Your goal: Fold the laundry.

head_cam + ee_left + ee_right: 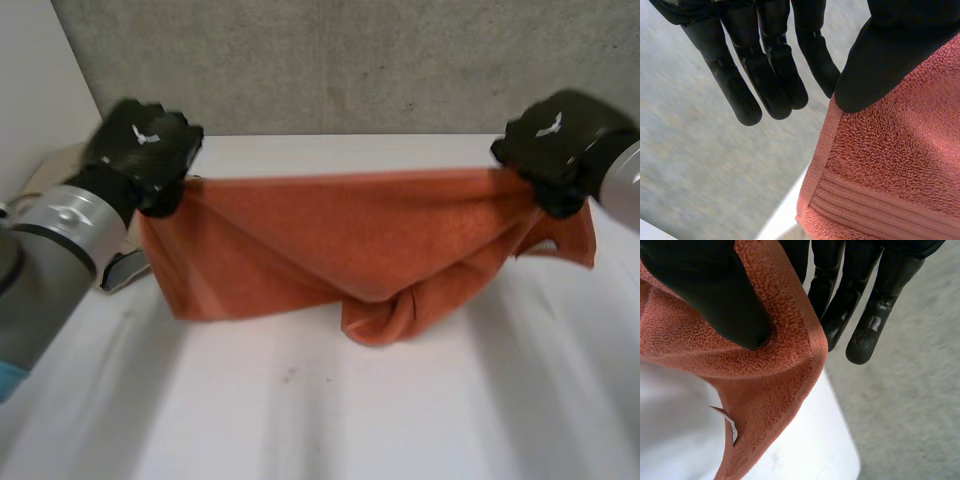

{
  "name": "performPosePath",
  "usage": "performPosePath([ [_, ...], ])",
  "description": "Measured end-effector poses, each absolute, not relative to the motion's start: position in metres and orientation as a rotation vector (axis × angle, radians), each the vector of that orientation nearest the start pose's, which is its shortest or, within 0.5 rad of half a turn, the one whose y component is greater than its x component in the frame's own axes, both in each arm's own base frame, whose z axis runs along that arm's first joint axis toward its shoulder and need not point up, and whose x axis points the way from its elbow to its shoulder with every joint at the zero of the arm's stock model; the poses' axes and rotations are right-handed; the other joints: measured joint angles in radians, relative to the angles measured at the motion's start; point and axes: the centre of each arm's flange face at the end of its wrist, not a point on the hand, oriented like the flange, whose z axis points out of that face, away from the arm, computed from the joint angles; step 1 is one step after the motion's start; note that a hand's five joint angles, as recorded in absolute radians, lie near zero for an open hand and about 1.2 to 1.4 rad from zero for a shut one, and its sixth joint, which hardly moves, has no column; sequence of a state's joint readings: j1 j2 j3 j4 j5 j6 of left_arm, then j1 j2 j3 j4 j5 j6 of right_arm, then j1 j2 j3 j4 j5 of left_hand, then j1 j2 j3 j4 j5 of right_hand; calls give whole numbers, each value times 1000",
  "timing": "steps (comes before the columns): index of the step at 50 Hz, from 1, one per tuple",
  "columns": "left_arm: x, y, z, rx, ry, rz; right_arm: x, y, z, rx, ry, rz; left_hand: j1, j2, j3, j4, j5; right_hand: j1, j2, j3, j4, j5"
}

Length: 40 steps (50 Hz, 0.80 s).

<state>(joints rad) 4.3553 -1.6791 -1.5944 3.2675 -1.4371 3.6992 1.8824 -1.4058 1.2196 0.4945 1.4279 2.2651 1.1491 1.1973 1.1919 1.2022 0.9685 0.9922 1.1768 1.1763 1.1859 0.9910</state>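
Left hand (145, 150) grips the towel's (330, 235) upper corner over the table's (300, 400) far left part. In its wrist view the thumb (890, 55) presses down on the terry cloth (890, 165) just by the ribbed hem band, while the fingers (765, 75) reach out straight and close together, clear of the cloth as far as can be seen.

Right hand (555, 140) grips the opposite upper corner over the table's far right part. Its thumb (705, 295) pushes into the cloth (770, 385), whose hemmed edge wraps around the thumb tip, with the straight fingers (875, 315) on the other side of that edge. A small white tag (732, 427) sticks out of the towel below the thumb, above the table's corner (805, 440).

Between the hands the orange towel's top edge runs taut and nearly level above the table. From there the cloth hangs in slanting folds. Its lower middle is bunched into a twisted lump that hangs clear above the tabletop, and a loose flap dangles below the right hand. A concrete wall (350, 60) rises behind the table.
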Motion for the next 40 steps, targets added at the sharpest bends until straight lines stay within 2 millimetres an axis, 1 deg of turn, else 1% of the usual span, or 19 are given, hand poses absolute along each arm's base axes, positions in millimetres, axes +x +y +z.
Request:
performPosePath([
  [5, -258, -282, 252, 1120, 1980, -2105, 245, -263, 290, -1766, 2272, -1833, 0, 0, 0, 0, 0, 0, 0, 6, 0, 0],
  [7, -265, -301, 242, 1105, 1984, -2093, 253, -275, 277, -1820, 2301, -1818, 0, 1, 2, 0, 0, 0, 0, 6, 0, 0],
  [8, -266, -304, 242, 1100, 1980, -2095, 255, -279, 275, -1827, 2304, -1825, 0, 1, 2, 0, 0, 0, 0, 6, 0, 0],
  [10, -276, -329, 243, 1048, 1929, -2135, 266, -300, 268, -1835, 2303, -1902, 0, 2, 2, 1, 0, 0, 0, 6, 0, 0],
  [12, -284, -344, 249, 1002, 1871, -2187, 274, -315, 270, -1798, 2278, -2010, 0, 2, 2, 1, 0, 0, 0, 6, 0, 0],
  [13, -291, -356, 259, 953, 1799, -2253, 281, -328, 275, -1740, 2242, -2125, 0, 2, 2, 1, 0, 0, 0, 6, 0, 0],
  [16, -301, -371, 283, 862, 1658, -2376, 292, -347, 292, -1595, 2146, -2347, 0, 2, 2, 1, 0, 0, 0, 6, 0, 0],
  [17, -306, -378, 306, 779, 1528, -2478, 299, -358, 311, -1450, 2038, -2532, 0, 2, 2, 1, 0, 0, 0, 6, 0, 0],
  [19, -309, -382, 327, 707, 1416, -2559, 302, -365, 328, -1326, 1938, -2670, 0, 2, 2, 1, 0, 0, 0, 6, 0, 0],
  [21, -311, -381, 361, 586, 1232, -2675, 306, -372, 364, -1106, 1729, -2892, 0, 2, 2, 1, 0, 0, 0, 6, 0, 0],
  [22, -310, -380, 369, 559, 1191, -2698, 306, -372, 369, -1077, 1699, -2919, 0, 2, 2, 1, 0, 0, 0, 6, 0, 0],
  [24, -308, -373, 395, 476, 1069, -2763, 305, -370, 397, -937, 1539, -3047, 0, 2, 2, 1, 0, 0, 0, 6, 0, 0],
  [26, -305, -366, 407, 435, 1012, -2790, 304, -366, 411, -877, 1461, -3099, 0, 2, 2, 1, 0, 1, 0, 6, 0, 0],
  [30, -302, -357, 402, 441, 1030, -2783, 301, -361, 416, -873, 1443, -3106, 0, 2, 2, 1, 0, 0, 0, 6, 0, 0],
  [32, -300, -352, 388, 476, 1090, -2754, 299, -359, 407, -930, 1498, -3061, 0, 2, 2, 1, 0, 0, 0, 6, 0, 0],
  [35, -296, -345, 365, 533, 1188, -2701, 298, -357, 384, -1057, 1617, -2943, 0, 2, 2, 1, 0, 0, 0, 6, 0, 2],
  [37, -291, -335, 334, 605, 1312, -2626, 296, -350, 351, -1223, 1771, -2763, 0, 2, 2, 1, 0, 1, 0, 6, 0, 5],
  [38, -289, -333, 326, 622, 1341, -2607, 295, -348, 343, -1258, 1804, -2720, 0, 3, 2, 1, 0, 1, 0, 6, 0, 5],
  [40, -285, -324, 299, 680, 1441, -2538, 291, -338, 313, -1392, 1933, -2537, 0, 3, 3, 1, 0, 0, 0, 6, 0, 6],
])
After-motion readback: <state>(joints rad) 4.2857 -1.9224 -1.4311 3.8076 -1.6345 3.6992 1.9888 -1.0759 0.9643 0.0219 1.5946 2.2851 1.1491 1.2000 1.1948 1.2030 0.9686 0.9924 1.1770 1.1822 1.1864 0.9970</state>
